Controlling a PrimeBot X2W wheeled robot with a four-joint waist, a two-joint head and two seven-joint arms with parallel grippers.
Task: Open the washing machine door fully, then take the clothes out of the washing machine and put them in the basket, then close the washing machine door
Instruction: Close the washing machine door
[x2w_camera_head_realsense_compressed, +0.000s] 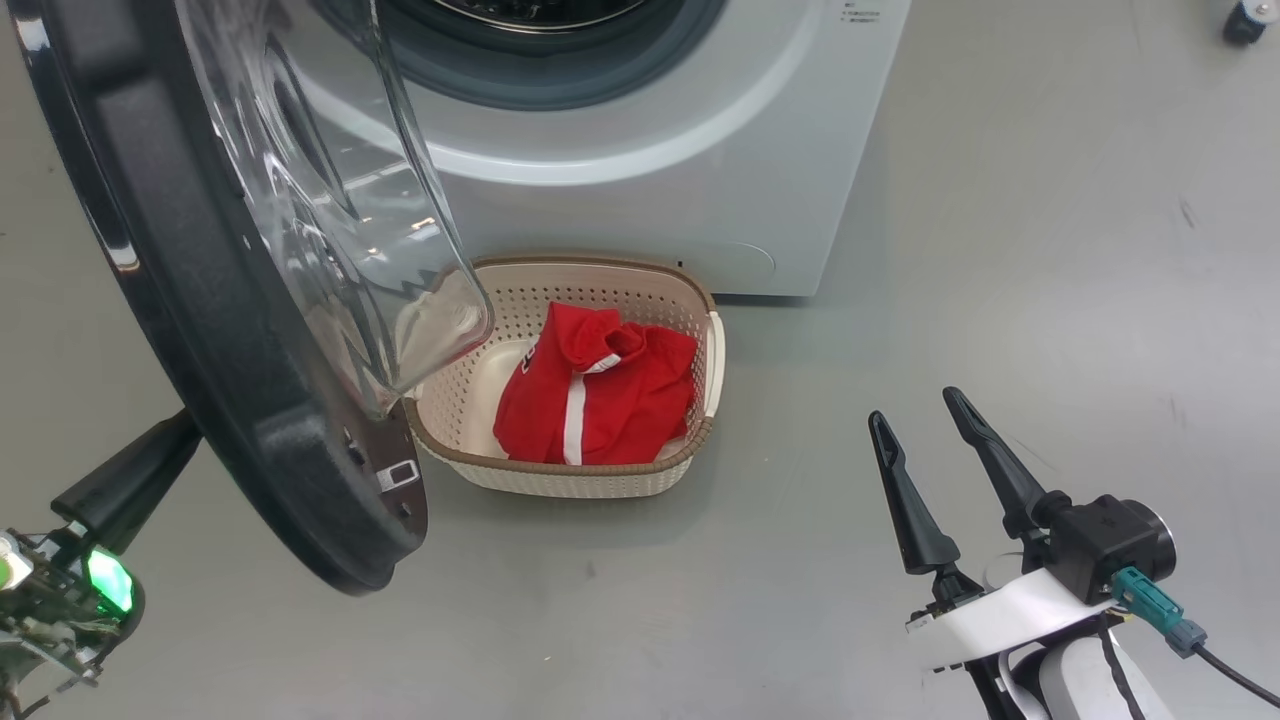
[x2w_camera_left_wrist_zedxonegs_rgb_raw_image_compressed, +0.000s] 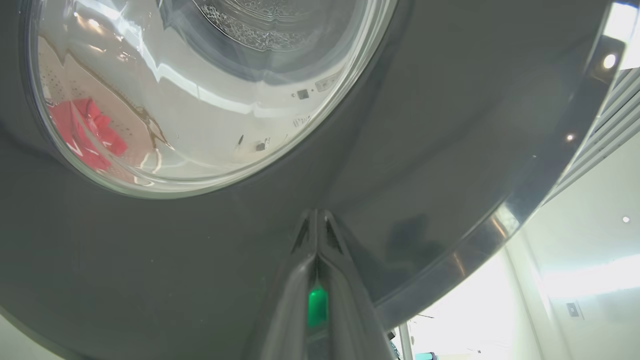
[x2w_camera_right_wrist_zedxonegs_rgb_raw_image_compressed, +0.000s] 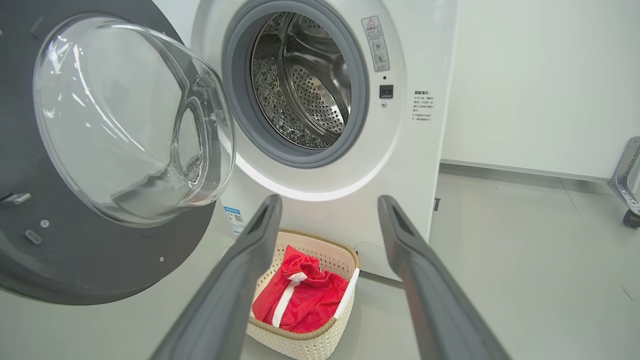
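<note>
At the near left, the left tool (x2w_camera_left_wrist_zedxonegs_rgb_raw_image_compressed: 316, 225) is clenched, its two dark fingers pressed flat together with nothing between them. In the left wrist view its tips lie against the outer black face of the washing machine door (x2w_camera_head_realsense_compressed: 230, 400), on the ring below the glass; they seem to touch it, though the angle makes that hard to confirm. A green light glows on the wrist behind the fingers.

The door stands swung out to the left, hanging clear of the floor (x2w_camera_head_realsense_compressed: 1000, 300). Its bulging glass bowl (x2w_camera_head_realsense_compressed: 330, 200) faces right, toward the opening. In the head view the bowl's lower lip overlaps the left rim of the basket.

Farther back, the washing machine (x2w_camera_head_realsense_compressed: 650, 200) shows its grey seal (x2w_camera_right_wrist_zedxonegs_rgb_raw_image_compressed: 235, 75) and the perforated steel drum (x2w_camera_right_wrist_zedxonegs_rgb_raw_image_compressed: 300, 85); no cloth can be seen in the visible part of the drum. A small blue label (x2w_camera_right_wrist_zedxonegs_rgb_raw_image_compressed: 233, 216) sits low on the front.

The basket (x2w_camera_head_realsense_compressed: 560, 485) stands on the floor just in front of the machine. The clothes (x2w_camera_head_realsense_compressed: 600, 390) lie bunched inside it, red with a white stripe, below the brown rim.

At the near right, the right tool (x2w_camera_head_realsense_compressed: 915, 408) is released, fingers spread wide and holding nothing, hanging above bare floor well apart from the basket. A caster wheel (x2w_camera_head_realsense_compressed: 1245, 20) sits at the far right.
</note>
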